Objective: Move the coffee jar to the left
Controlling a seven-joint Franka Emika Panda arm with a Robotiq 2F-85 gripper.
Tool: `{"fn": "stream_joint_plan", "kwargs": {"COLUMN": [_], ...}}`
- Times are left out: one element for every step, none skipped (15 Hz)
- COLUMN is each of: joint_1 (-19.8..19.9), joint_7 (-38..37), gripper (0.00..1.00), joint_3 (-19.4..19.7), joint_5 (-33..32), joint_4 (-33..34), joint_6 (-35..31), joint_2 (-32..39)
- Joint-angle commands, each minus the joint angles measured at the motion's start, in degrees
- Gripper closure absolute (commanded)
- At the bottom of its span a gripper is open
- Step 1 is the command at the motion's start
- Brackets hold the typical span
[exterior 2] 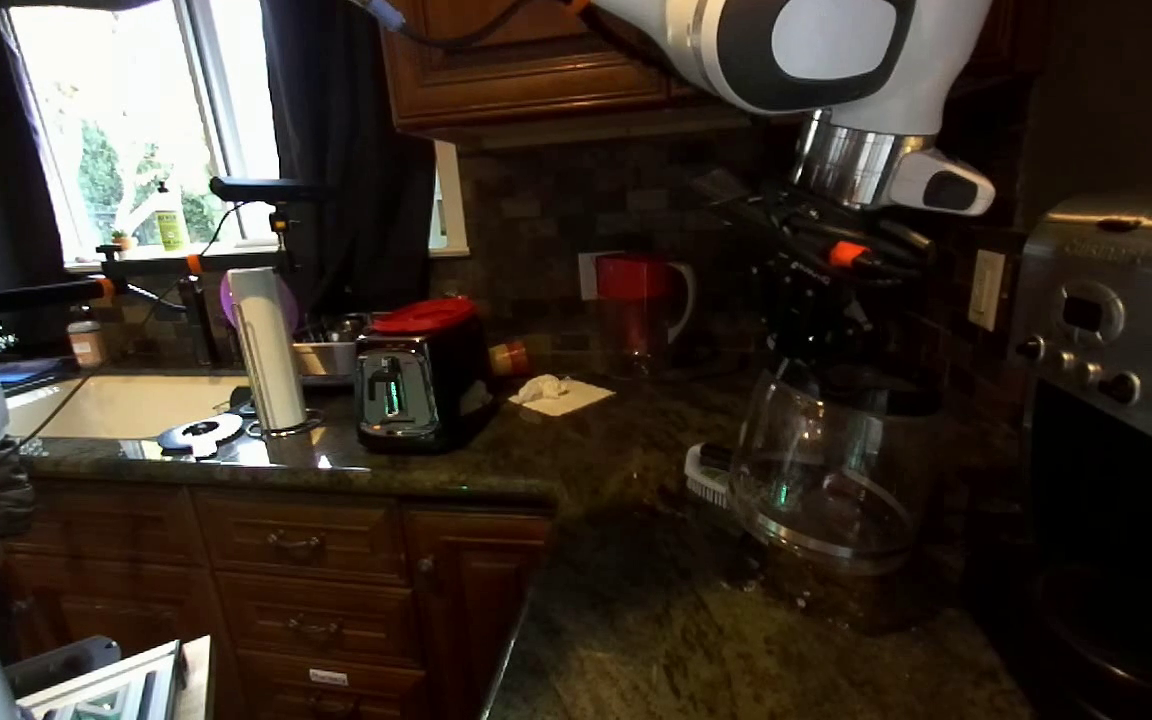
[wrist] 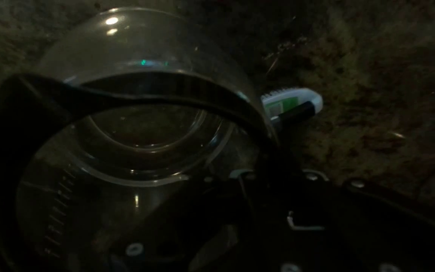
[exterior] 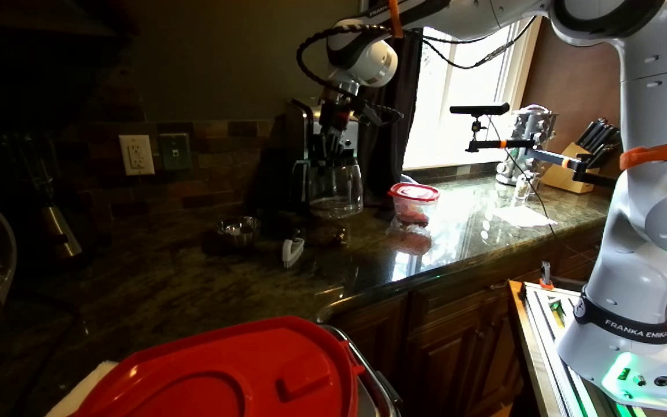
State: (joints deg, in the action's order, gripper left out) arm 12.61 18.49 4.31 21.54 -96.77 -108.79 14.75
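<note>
Coffee jar (exterior 2: 816, 465): clear glass, dark rim; over the bench (exterior 2: 656, 620), whether touching it cannot be told; left of the coffee machine (exterior 2: 1106, 300) in an exterior view. Gripper (exterior 2: 791, 365): black; jaws clamped on the jar's rim. Scrub brush (wrist: 295, 102): white; on the bench, near the jar, to its right in the wrist view. Paper-towel roll (exterior 2: 271, 350), toaster (exterior 2: 396, 395), red pitcher (exterior 2: 633, 280): far side, left to right, in an exterior view. Metal bowl (exterior: 238, 230): left of the brush in an exterior view. Food tub (exterior: 414, 202): red lid; right of the jar there. Knife block (exterior: 565, 171): farther right.
</note>
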Motion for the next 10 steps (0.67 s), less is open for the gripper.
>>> {"fn": "stream_joint_plan", "kwargs": {"joint_1": [1.7, 2.0, 2.3, 2.5, 2.8, 3.0, 3.3, 3.5, 3.7, 3.9], "joint_7": [6.0, 7.5, 9.3, 10.8, 12.7, 14.5, 16.7, 18.8, 20.8, 22.8], "gripper": [0.98, 0.98, 0.98, 0.98, 0.98, 0.98, 0.98, 0.98, 0.98, 0.98], "joint_3": [-0.2, -0.1, 0.1, 0.2, 0.3, 0.4, 0.5, 0.7, 0.8, 0.9], "joint_5": [4.3, 5.3, 6.3, 7.2, 8.2, 9.1, 10.2, 11.0, 11.6, 12.5], "joint_4": [-0.3, 0.2, 0.7, 1.2, 2.0, 2.7, 3.5, 4.4, 5.2, 6.1], "joint_6": [9.2, 11.8, 14.6, 17.1, 20.2, 23.1, 26.3, 29.1, 31.9, 34.6], "joint_2": [-3.2, -3.5, -3.7, -3.9, -3.8, -3.7, -3.5, -3.2, -2.9, -2.6]}}
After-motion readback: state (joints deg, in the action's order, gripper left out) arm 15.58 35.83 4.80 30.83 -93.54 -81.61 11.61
